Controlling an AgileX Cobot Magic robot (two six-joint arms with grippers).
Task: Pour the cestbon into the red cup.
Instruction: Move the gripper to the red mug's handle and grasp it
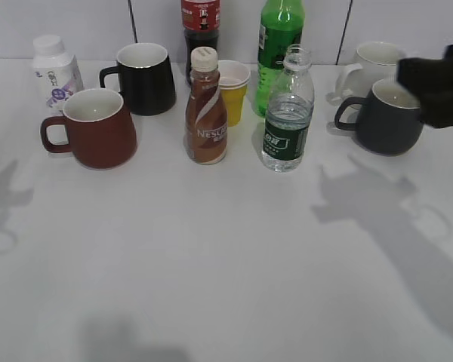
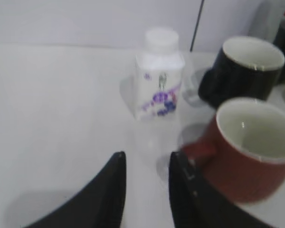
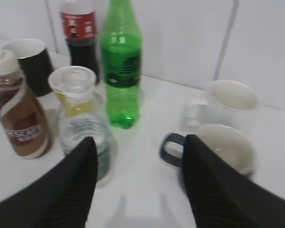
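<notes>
Cestbon: the cestbon (image 1: 287, 113) stands upright and uncapped toward the far edge of the bench (image 1: 226, 264), about mid-width, just beside the brown Nescafe bottle (image 1: 205, 107) and in front of the tall green bottle (image 1: 279, 45). Nothing grips it yet, so the pour has not begun.

Red cup: the red cup (image 1: 94, 128) sits toward the far left corner, mouth up, handle turned to the left edge. The Nescafe bottle stands between it and the cestbon, so the bottle will likely have to be lifted over or carried round.

Right claw: the right claw (image 3: 137, 180) is spread wide, holding nothing, with the cestbon (image 3: 83, 123) just off its left finger and a dark grey mug (image 3: 218, 152) near its right finger. The wide spread looks meant to take the bottle's ribbed body; it probably needs to shift left to centre on it.

Left claw: the left claw (image 2: 145, 190) is slightly parted and empty, hovering high and back from the red cup (image 2: 247, 152) on its handle side, perhaps to steady it.

Neighbours: a black mug (image 1: 140, 79) and a white pill bottle (image 1: 54, 68) stand behind the red cup, close enough to be knocked during the pour.
</notes>
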